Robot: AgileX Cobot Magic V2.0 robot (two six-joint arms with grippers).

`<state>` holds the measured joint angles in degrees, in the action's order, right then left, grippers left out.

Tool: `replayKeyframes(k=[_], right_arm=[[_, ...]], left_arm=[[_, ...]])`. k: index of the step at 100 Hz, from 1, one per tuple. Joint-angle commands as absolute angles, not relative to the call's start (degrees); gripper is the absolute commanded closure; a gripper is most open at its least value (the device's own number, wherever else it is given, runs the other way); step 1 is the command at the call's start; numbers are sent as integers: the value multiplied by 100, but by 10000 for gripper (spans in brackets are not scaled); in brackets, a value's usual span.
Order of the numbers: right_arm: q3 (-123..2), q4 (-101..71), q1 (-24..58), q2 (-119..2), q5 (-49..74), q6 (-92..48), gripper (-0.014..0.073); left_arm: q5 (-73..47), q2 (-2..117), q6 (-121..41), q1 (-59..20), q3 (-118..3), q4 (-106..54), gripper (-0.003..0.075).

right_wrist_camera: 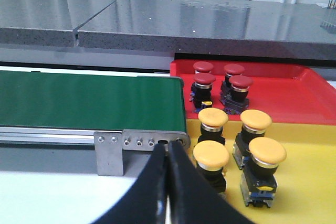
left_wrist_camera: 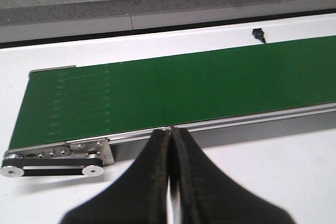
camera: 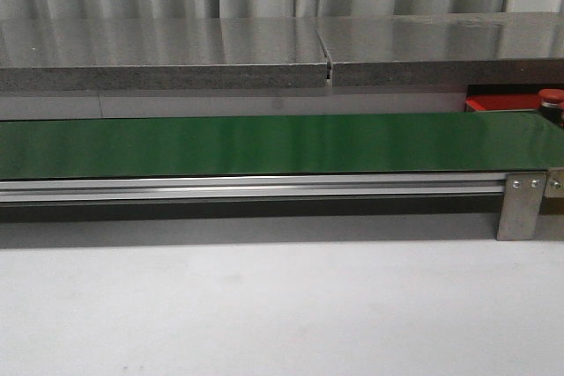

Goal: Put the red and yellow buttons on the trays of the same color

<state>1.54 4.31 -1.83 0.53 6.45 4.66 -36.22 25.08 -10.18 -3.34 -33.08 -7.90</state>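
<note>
Green belt [camera: 264,143]: bare, nothing to be sorted yet. Red tray [right_wrist_camera: 283,90], yellow tray [right_wrist_camera: 310,171]: beyond right gripper [right_wrist_camera: 167,153]; four buttons held each. Both grippers, left [left_wrist_camera: 170,140] included: pressed together, empty. Next: waiting is judged required.

even indoor light, soft shadows, some glare on glossy surfaces

light is falling from above and is washing the white table [camera: 282,314] nearly featureless in the front view, while a pale sheen is streaking along the green belt [camera: 264,143] and the grey stone ledge [camera: 176,46] is mirroring the curtain behind. a narrow shadow is lying under the belt's aluminium rail [camera: 247,188]. in both wrist views the near black fingers [left_wrist_camera: 152,182] are blurring out of focus, and the yellow button caps [right_wrist_camera: 211,154] are catching soft highlights; the left wrist picture is looking slightly grainy.
</note>
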Motion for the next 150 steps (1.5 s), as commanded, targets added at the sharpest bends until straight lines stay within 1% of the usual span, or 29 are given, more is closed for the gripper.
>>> replayKeyframes(k=[1,14,27,36,52,89,97,101,150], right_arm=[[98,495,-210,150,230,462,660],[98,495,-210,150,230,462,660],[98,495,-210,150,230,462,660],[98,495,-210,150,230,462,660],[98,495,-210,150,230,462,660],[98,495,-210,150,230,462,660],[98,495,-210,150,229,462,660],[98,495,-210,138,229,462,660],[98,495,-210,135,229,462,660]], left_arm=[[-3192,2418,-762,-388,-3454,-553,739],[-2731,2276,-456,-388,-3156,-499,740],[-1108,2084,-456,-388,-2461,-458,740],[-516,1838,-445,-388,-2029,-447,740],[-516,1398,-155,-388,-1464,-447,739],[-506,-270,-155,-388,-42,-395,739],[-227,-234,-144,-388,199,-434,739],[-453,-260,-144,-388,187,-433,739],[-409,-260,-144,-388,187,-433,739]])
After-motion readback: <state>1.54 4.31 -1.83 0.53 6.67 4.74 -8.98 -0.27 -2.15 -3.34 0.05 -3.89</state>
